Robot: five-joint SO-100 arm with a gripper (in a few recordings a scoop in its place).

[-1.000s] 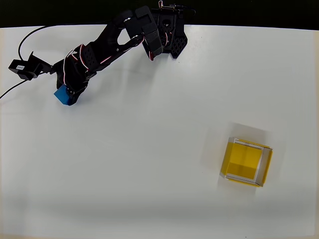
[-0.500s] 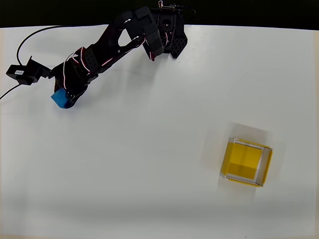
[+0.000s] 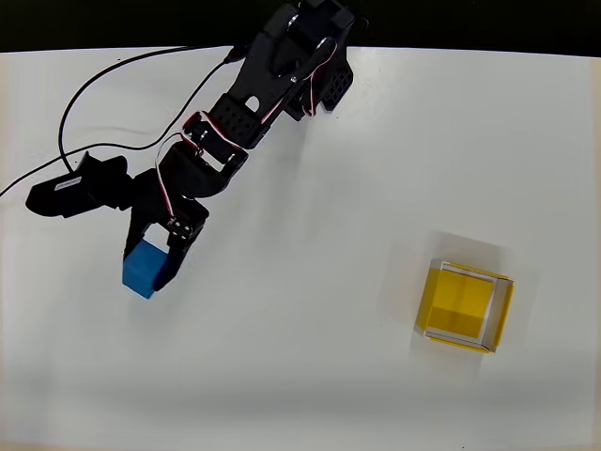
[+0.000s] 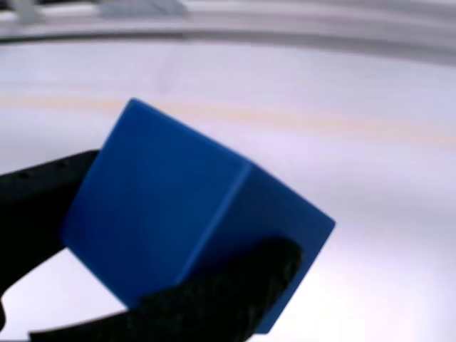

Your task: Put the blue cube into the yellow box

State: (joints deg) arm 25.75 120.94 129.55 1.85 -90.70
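The white table (image 3: 310, 395) is smooth and matte, and the stretch between the cube and the box lies bare. A thin black cable (image 3: 75, 89) loops across the upper left of the overhead view, running toward the small black camera block (image 3: 70, 191) that juts out to the left of the wrist. Behind the table edge the background is black.

The arm (image 3: 244, 113) is black plastic with perforated brackets and red-and-white wires along its joints; it reaches from its base (image 3: 324, 66) at the top centre down and to the left. The gripper (image 3: 150, 261) is clenched on the blue cube (image 3: 143, 268), one finger on each side of it. In the wrist view the cube (image 4: 185, 228) sits tilted, one corner edge facing the camera, pinched between a black finger (image 4: 39, 192) at the left and a rough-textured black finger (image 4: 228, 299) below. Its faces are plain, solid and sharp-edged.

The yellow box (image 3: 465, 305) stands well apart, at the lower right of the overhead view. It is square and open-topped, with glossy yellow inner walls and floor and thin pale rims, turned slightly askew to the table edge. It casts a faint shadow up and to the left.
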